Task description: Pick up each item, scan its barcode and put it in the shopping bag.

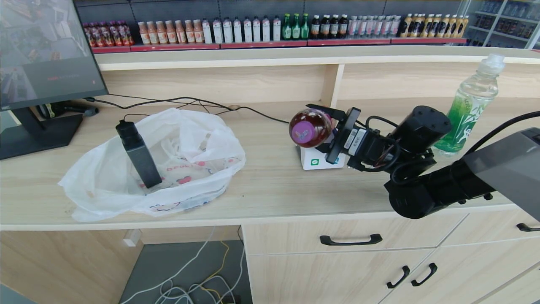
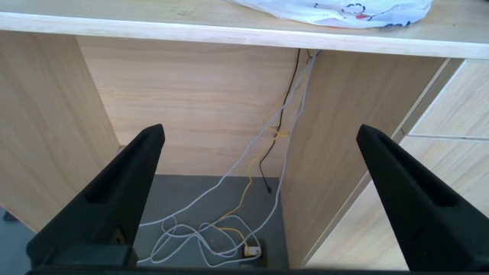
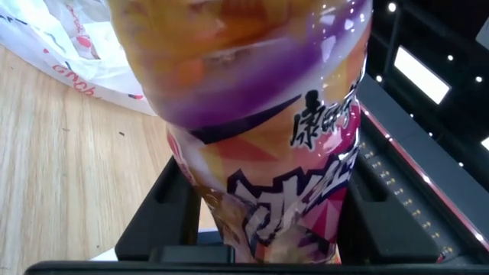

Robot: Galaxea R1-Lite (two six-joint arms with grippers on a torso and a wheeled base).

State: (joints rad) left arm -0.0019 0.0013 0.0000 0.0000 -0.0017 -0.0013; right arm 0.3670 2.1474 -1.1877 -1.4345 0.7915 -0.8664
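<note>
The white plastic shopping bag lies open near the front left edge of the light wooden counter. Mid-counter, the right gripper grasps a purple-labelled brown drink bottle sideways over the small white scanner box, probably to show its barcode. The left gripper hangs released below the counter.
</note>
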